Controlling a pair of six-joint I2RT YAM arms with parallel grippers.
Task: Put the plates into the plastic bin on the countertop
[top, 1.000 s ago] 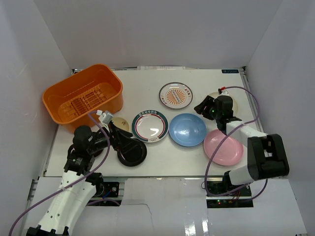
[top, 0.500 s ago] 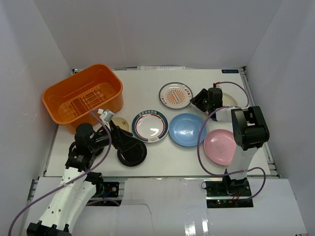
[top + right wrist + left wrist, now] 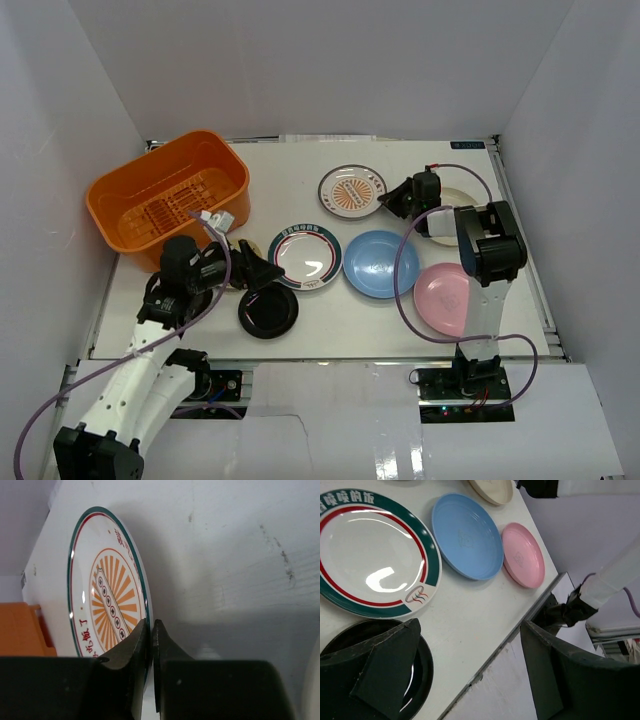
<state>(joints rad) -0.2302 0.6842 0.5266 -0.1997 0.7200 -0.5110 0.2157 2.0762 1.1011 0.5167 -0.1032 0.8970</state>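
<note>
The plastic bin (image 3: 236,207) sits at the far left corner with its open top facing up and nothing on its slotted floor, so no plate has gone in yet. It is within the left arm's reach, but well apart from the right arm's side.

The plates lie flat in a loose band across the middle. The green-rimmed plate (image 3: 305,257) is beside the light blue plate (image 3: 381,264), the pink plate (image 3: 442,299) is nearer the right edge, and the black plate (image 3: 267,312) is closest to the left arm. The orange-patterned plate (image 3: 350,191) lies farther back. Beside it the cream plate (image 3: 462,199) is partly hidden behind the right arm.

The right tool (image 3: 151,625) is nearly closed, pinching the near rim of the orange-patterned plate. A grip on the edge suits such a shallow dish, since only the lip offers any purchase. I cannot tell whether the plate has left the surface. The left tool (image 3: 470,625) is spread wide and holds nothing. One finger hangs over the black plate, which is probably its next pick.

White walls (image 3: 320,70) close in three sides. The white tabletop (image 3: 290,165) is smooth and faintly scuffed, so I expect a pushed plate would slide on it and not tip.
</note>
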